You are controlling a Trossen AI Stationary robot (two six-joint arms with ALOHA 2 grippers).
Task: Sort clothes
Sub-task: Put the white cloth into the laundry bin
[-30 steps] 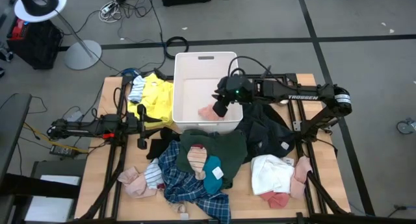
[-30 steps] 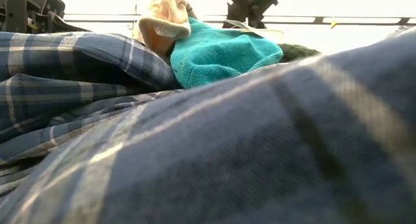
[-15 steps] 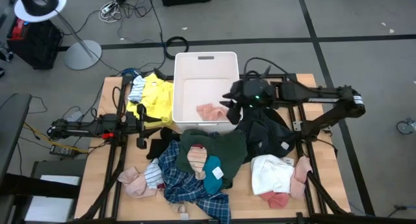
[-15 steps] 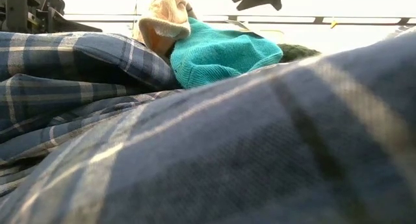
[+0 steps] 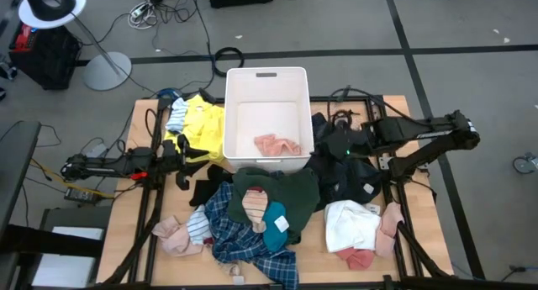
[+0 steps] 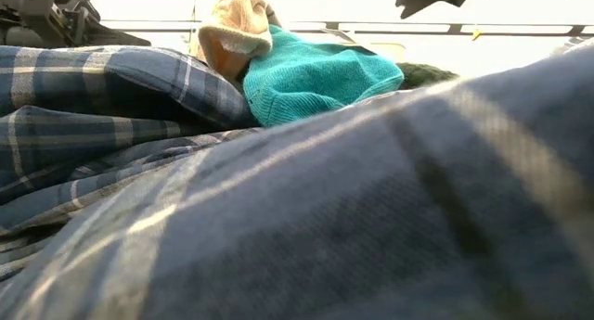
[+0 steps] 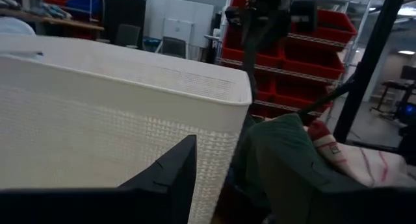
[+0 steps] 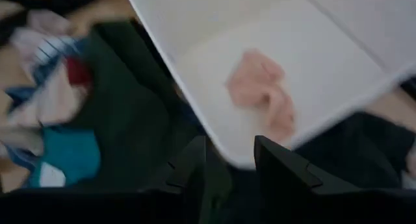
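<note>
The clothes lie in heaps around a white basket [image 5: 266, 87]. A pink piece [image 5: 277, 145] rests on the basket's floor and also shows in the right wrist view [image 8: 263, 94]. On the near side lie a dark green garment [image 5: 277, 187], a teal piece [image 5: 276, 218] and a blue plaid shirt [image 5: 244, 244]. A yellow piece [image 5: 200, 126] lies at the far left, black ones [image 5: 353, 179] at the right, and a white one [image 5: 349, 224] near right. My right gripper [image 8: 231, 175] hangs open and holds nothing, above the basket's right rim [image 5: 329, 147]. My left gripper [image 5: 182, 164] waits open left of the basket.
Pink socks [image 5: 172, 238] lie at the near left corner and pinkish pieces [image 5: 388, 223] at the near right. The plaid shirt [image 6: 278, 218] fills the low view, with the teal piece [image 6: 316, 74] behind it. Bare wood [image 5: 134, 214] shows along the table's left side.
My right gripper has drawn back from above the basket's floor toward the table's right edge and risen a little. It now hangs over the basket's right rim. The pink piece lies still on the basket's floor. My left gripper has rolled a little in place.
</note>
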